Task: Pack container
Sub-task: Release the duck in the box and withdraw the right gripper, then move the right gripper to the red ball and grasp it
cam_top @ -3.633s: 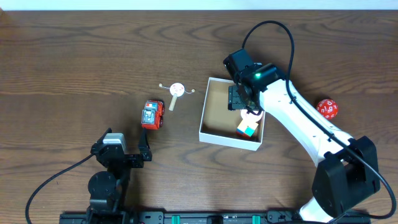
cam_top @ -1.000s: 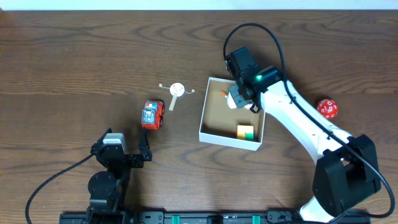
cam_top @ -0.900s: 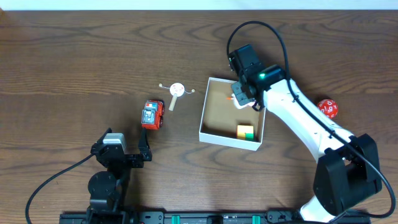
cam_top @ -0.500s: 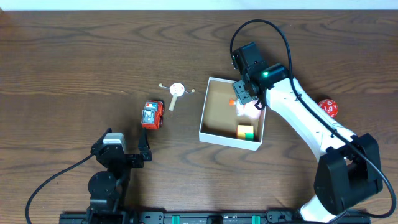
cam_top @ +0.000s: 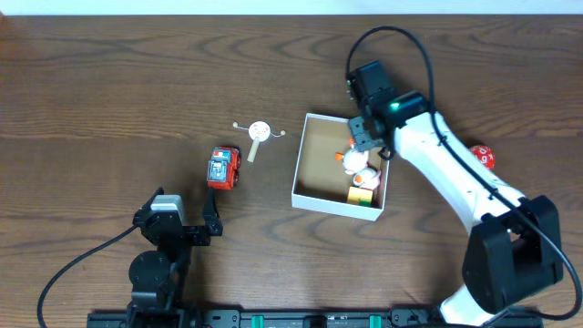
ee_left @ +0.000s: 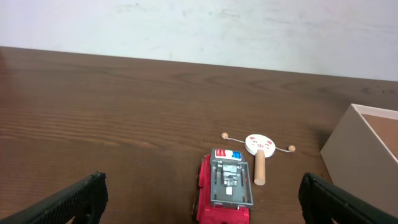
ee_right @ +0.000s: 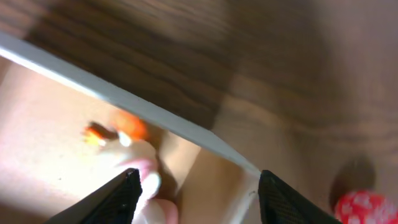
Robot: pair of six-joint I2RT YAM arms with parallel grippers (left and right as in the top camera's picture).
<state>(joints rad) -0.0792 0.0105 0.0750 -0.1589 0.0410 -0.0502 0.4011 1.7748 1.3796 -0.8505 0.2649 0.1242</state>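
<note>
Inside the container, along its right wall: a white toy with orange bits, blurred in the right wrist view, kind cannot be told. Just beside it, at the container's near right corner: a yellow-and-green block. Container is lidless, with white outer walls and a brown floor, and sits flat on the dark wood table.

Over the container's far right corner: right gripper, above the rim, fingers spread apart. White toy lies below, toward one finger; whether it touches cannot be told.

Well off to the container's left, and nearer the robot: left gripper, well above the table, fingers spread wide.

Left of the container, well apart from it: red toy car with grey roof and red-and-blue light bar. Between car and container, toward the container's far side: small wooden rattle drum, round face on a stick, a bead out to each side, near the car but not touching.

Right of the container: red die with white numerals, partly hidden by the right arm
</note>
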